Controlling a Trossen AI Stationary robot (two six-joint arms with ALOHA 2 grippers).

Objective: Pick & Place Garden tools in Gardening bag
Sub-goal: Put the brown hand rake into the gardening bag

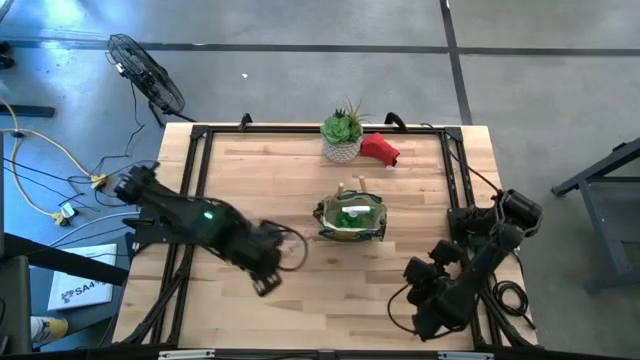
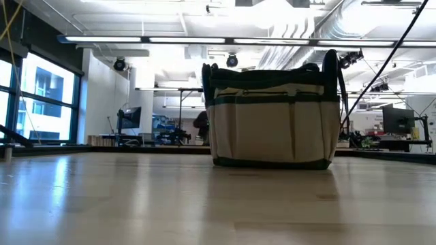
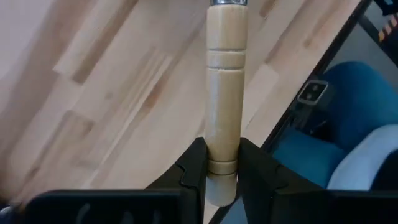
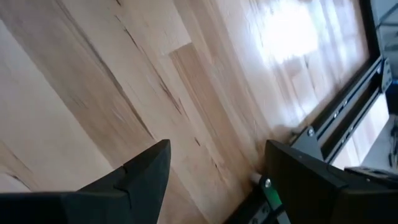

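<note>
left gripper (image 3: 222,163): jaws pinching wooden handle (image 3: 222,93), above worktop (image 1: 250,180) left of bag (image 1: 351,218) | right gripper (image 4: 217,171): jaws spread, near right edge | bag mid-worktop

Bag mid-bench, arms to either side.
The gardening bag (image 1: 351,219) stands on the bench (image 1: 270,180); behind it the potted plant (image 1: 342,135), the red soft item (image 1: 380,149) just right. Left gripper (image 1: 265,282) sits left of the bag, right gripper (image 1: 415,270) right.
</note>
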